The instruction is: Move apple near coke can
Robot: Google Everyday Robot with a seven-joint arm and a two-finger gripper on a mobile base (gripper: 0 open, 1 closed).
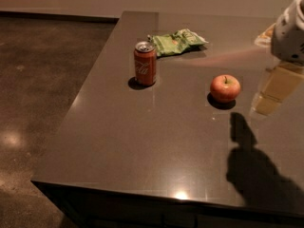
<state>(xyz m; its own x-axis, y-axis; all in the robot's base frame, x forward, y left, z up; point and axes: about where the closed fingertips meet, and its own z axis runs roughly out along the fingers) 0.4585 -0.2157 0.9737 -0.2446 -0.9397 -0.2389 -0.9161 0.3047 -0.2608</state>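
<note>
Three items on the counter, gripper at right

Upright on the counter (142, 141) stood the coke can (145, 63), with a green snack bag (178, 42) near it at two o'clock. The apple (225, 88) sat well apart at the can's four o'clock. The gripper (289, 30) hung at the apple's two o'clock; it was open.
</note>
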